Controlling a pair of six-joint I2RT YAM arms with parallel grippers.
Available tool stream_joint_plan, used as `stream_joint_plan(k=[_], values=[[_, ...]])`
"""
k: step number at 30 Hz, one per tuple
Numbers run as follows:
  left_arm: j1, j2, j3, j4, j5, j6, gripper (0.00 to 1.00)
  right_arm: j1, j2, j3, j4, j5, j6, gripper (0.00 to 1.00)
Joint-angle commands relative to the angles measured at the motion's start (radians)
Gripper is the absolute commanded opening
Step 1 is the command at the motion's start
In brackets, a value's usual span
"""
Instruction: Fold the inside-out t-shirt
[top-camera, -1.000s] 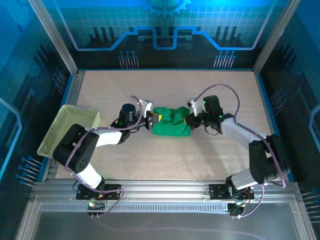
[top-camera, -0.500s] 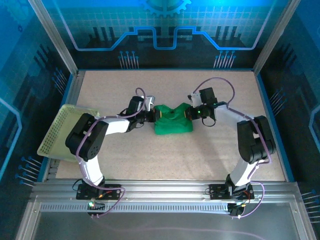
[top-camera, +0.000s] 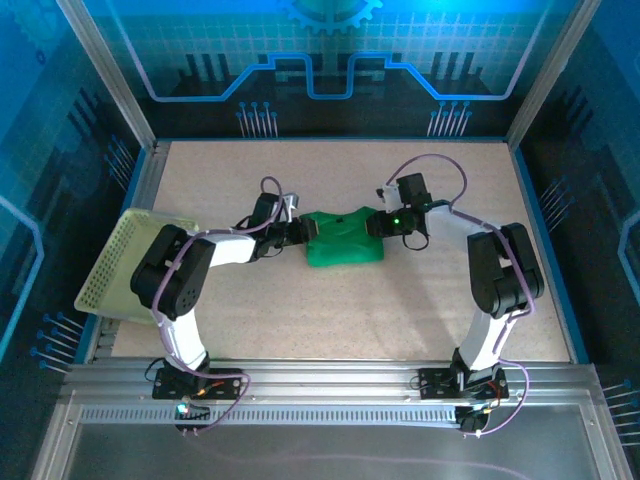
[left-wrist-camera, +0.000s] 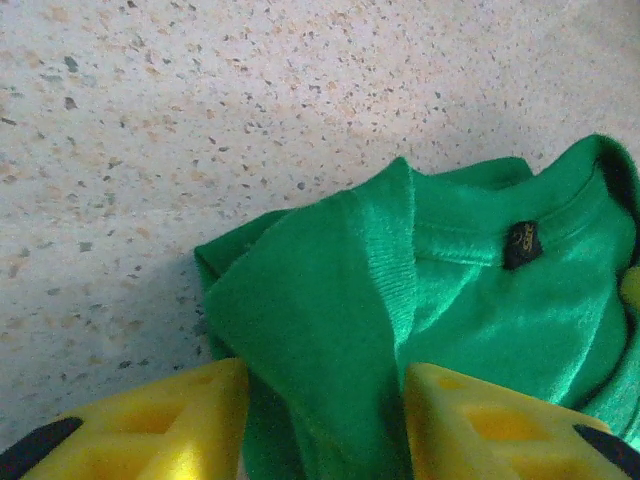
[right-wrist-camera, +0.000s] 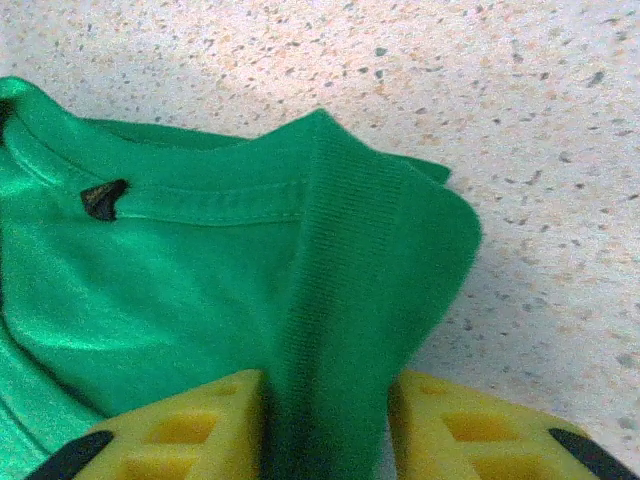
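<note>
Bright-green and folded: inside-out t-shirt (top-camera: 343, 240) found in a compact rectangle at about mid-counter, lying on the speckled counter (top-camera: 400, 310). Neckband (left-wrist-camera: 560, 190) seen on the upper side, with a small dark label (left-wrist-camera: 521, 244) stitched just below it; lettering too small to read.

Left gripper (top-camera: 300, 233) found at the shirt's left end, low against the surface. Jaws standing apart, with a raised fold of the fabric lying in the gap between the yellow fingers (left-wrist-camera: 150, 420). Cannot tell whether either finger presses on the fold.

Right gripper (top-camera: 372, 224) found at the shirt's right end, likewise low. Jaws apart, with a ribbed ridge of cloth running down between its own yellow fingers.

Both arms noted reaching inward from the near edge, elbows turned outward.

Pale yellow-green perforated basket (top-camera: 125, 260) noted at the counter's left edge, well apart from the shirt.
</note>
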Motion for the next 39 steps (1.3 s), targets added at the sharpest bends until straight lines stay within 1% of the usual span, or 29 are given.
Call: stream_joint_plan(k=[1, 2, 5, 8, 10, 13, 15, 17, 19, 22, 24, 28, 32, 35, 37, 39], values=[[0.015, -0.108, 0.013, -0.083, -0.043, 0.027, 0.51, -0.035, -0.083, 0.008, -0.028, 0.01, 0.004, 0.56], [0.018, -0.133, 0.017, -0.109, -0.06, 0.034, 0.53, -0.044, -0.102, 0.01, -0.037, 0.014, 0.008, 0.59], [0.013, -0.218, 0.017, -0.178, -0.121, 0.042, 0.62, -0.066, -0.162, 0.004, -0.054, 0.019, 0.007, 0.62], [-0.018, -0.3, 0.003, -0.213, -0.187, 0.046, 0.64, -0.059, -0.211, -0.004, -0.061, -0.017, 0.001, 0.62], [-0.05, -0.318, -0.005, -0.193, -0.18, 0.022, 0.63, -0.035, -0.222, 0.0, -0.061, -0.057, 0.003, 0.61], [-0.094, -0.28, 0.009, -0.141, -0.151, -0.035, 0.59, 0.002, -0.198, 0.013, -0.044, -0.081, 0.046, 0.59], [-0.104, -0.22, 0.029, -0.103, -0.118, -0.069, 0.59, 0.007, -0.151, 0.023, -0.014, -0.118, 0.098, 0.56], [-0.104, -0.159, 0.053, -0.085, -0.093, -0.092, 0.58, 0.012, -0.104, 0.036, -0.001, -0.122, 0.128, 0.54], [-0.101, -0.098, 0.073, -0.074, -0.095, -0.099, 0.57, 0.015, -0.064, 0.038, 0.021, -0.115, 0.146, 0.54], [-0.075, -0.015, 0.084, -0.045, -0.078, -0.126, 0.55, 0.01, 0.007, 0.051, 0.046, -0.12, 0.172, 0.53], [-0.053, 0.022, 0.075, -0.009, -0.069, -0.147, 0.55, 0.003, 0.056, 0.063, 0.052, -0.116, 0.186, 0.5], [-0.034, 0.023, 0.076, -0.008, -0.083, -0.129, 0.58, -0.014, 0.072, 0.086, 0.037, -0.07, 0.174, 0.49], [-0.036, -0.09, 0.062, -0.049, -0.097, -0.095, 0.61, -0.007, -0.024, 0.096, -0.036, 0.003, 0.119, 0.5], [-0.035, -0.194, 0.026, -0.14, -0.16, -0.084, 0.62, 0.028, -0.112, 0.079, -0.108, 0.086, 0.062, 0.52], [-0.036, -0.24, -0.003, -0.193, -0.183, -0.082, 0.63, 0.071, -0.158, 0.061, -0.15, 0.124, 0.036, 0.52], [-0.036, -0.296, -0.067, -0.189, -0.196, -0.093, 0.63, 0.142, -0.194, 0.044, -0.184, 0.188, 0.021, 0.52]])
